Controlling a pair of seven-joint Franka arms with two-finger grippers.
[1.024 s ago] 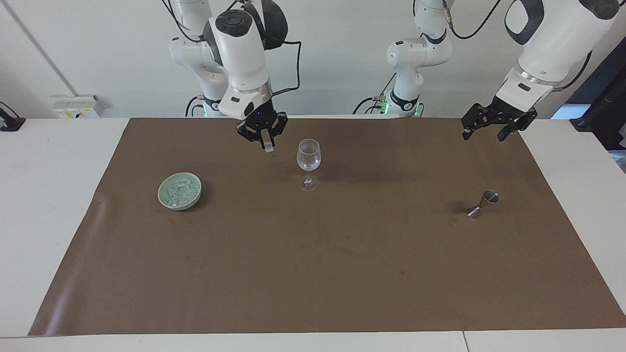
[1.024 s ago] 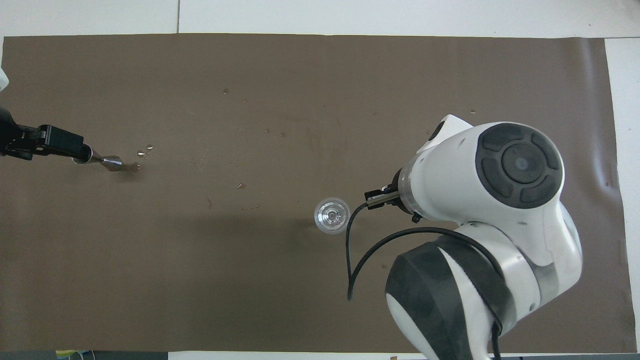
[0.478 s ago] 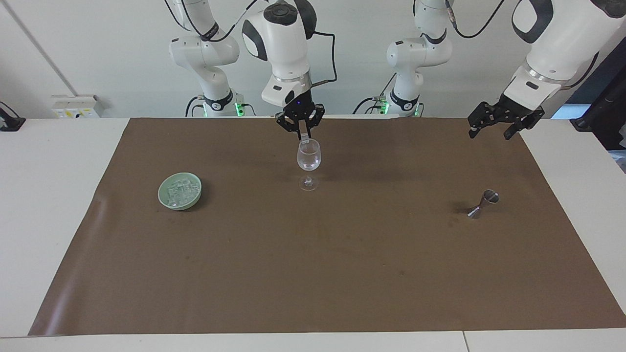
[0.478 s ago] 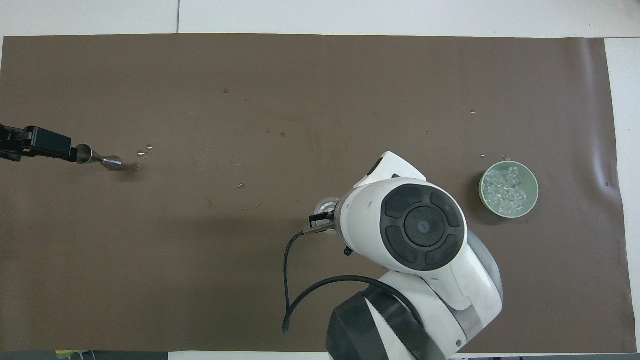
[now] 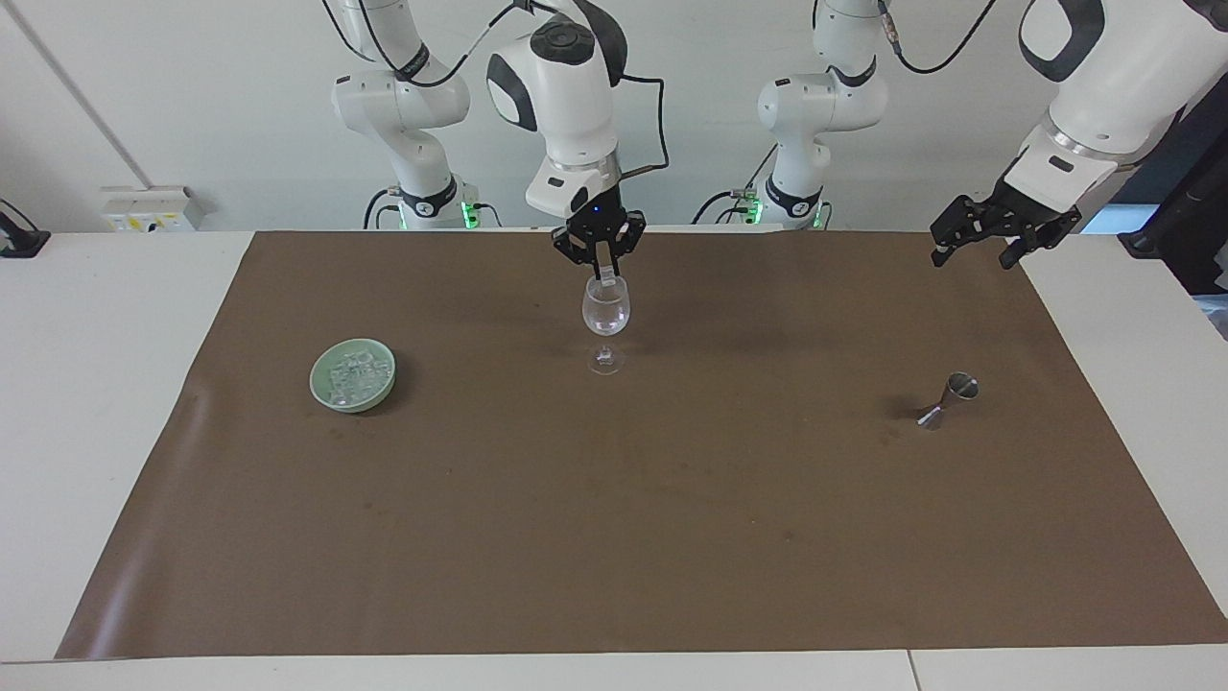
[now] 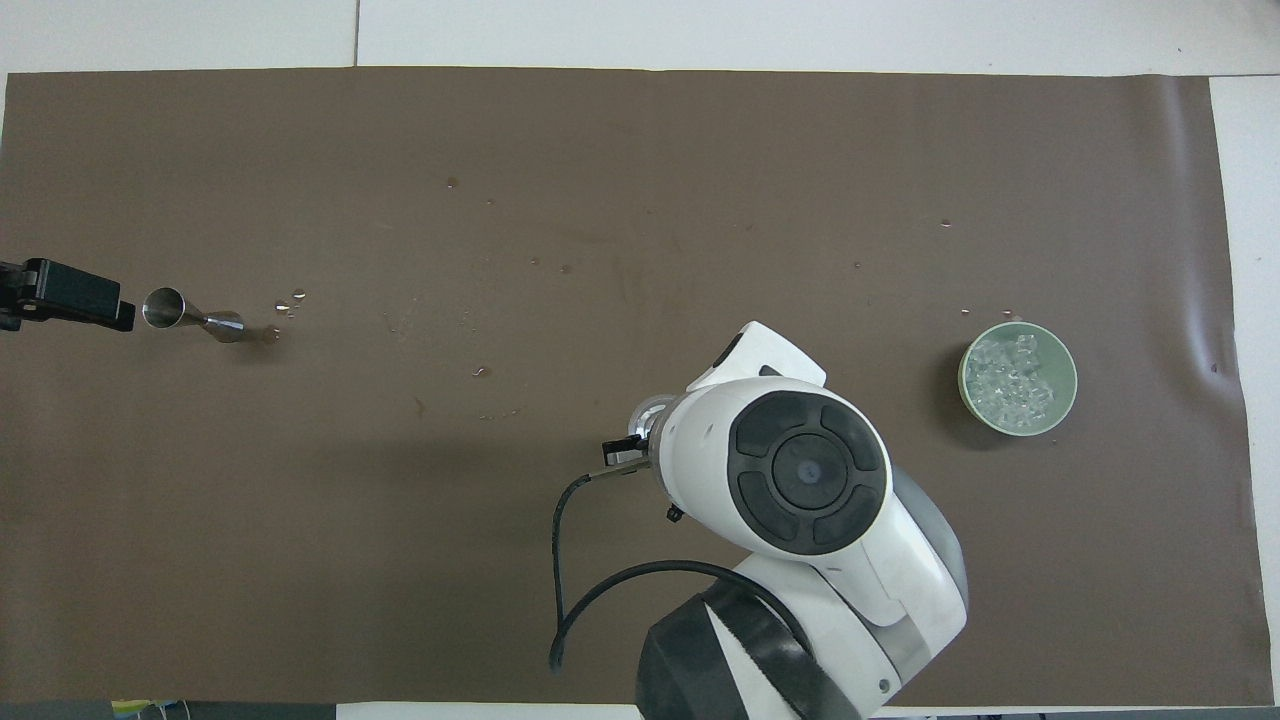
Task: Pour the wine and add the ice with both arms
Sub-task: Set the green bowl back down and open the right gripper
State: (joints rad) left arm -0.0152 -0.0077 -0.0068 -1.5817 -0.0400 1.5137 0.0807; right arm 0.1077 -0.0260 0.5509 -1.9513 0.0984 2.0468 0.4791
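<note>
Near the top centre of the facing view, I see my right gripper (image 5: 602, 274) hanging straight down over the wine glass (image 5: 605, 309), its fingertips pinched together on a small clear ice cube (image 5: 606, 280) right at the rim of the bowl. From overhead the right arm (image 6: 800, 470) covers nearly all of the glass, and only a sliver of rim shows at the arm's upper left edge. The glass stands upright on the brown mat (image 5: 614, 537), in the upper middle of the facing frame.

Over at the centre left of the facing view sits the pale green dish (image 5: 353, 375) with the remaining ice (image 5: 351, 370) heaped inside (overhead, it lies at the centre right). It is well apart from the glass.

My left gripper (image 5: 986, 244) is raised in the upper right of the facing view, over the mat's edge, with its fingers spread apart and nothing between them. Lower in that frame, a metal jigger (image 5: 948, 398) stands upright on the mat. Overhead, a few droplets (image 6: 288, 300) glisten just beside it at the centre left.
</note>
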